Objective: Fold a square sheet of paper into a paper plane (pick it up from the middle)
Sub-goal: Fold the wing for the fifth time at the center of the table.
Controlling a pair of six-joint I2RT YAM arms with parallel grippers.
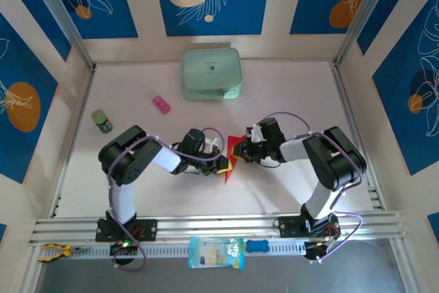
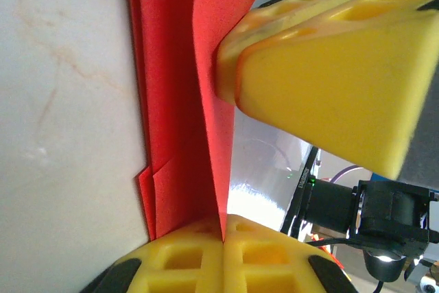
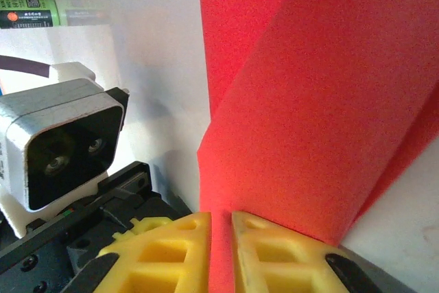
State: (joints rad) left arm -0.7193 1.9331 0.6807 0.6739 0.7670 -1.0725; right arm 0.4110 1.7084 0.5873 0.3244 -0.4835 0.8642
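The square sheet of paper [image 1: 234, 145] is bright red, folded into several layers, and held just above the table's middle between both grippers. In the left wrist view the sheet of paper [image 2: 178, 101] stands on edge, and my left gripper [image 2: 223, 238] is shut on its lower fold. The right gripper's yellow fingers [image 2: 329, 66] rest against the paper's side there. In the right wrist view the paper [image 3: 309, 101] runs down between the narrow jaws of my right gripper [image 3: 221, 231], which is partly open around it. From above, the left gripper [image 1: 223, 165] and right gripper [image 1: 241, 152] nearly meet.
A pale green case [image 1: 210, 73] lies at the back. A small pink block [image 1: 161, 104] and a green bottle [image 1: 102, 121] sit at the left. On the front rail lie pliers [image 1: 53, 252] and a blue packet [image 1: 215, 252]. The left wrist camera [image 3: 62, 138] is close to my right fingers.
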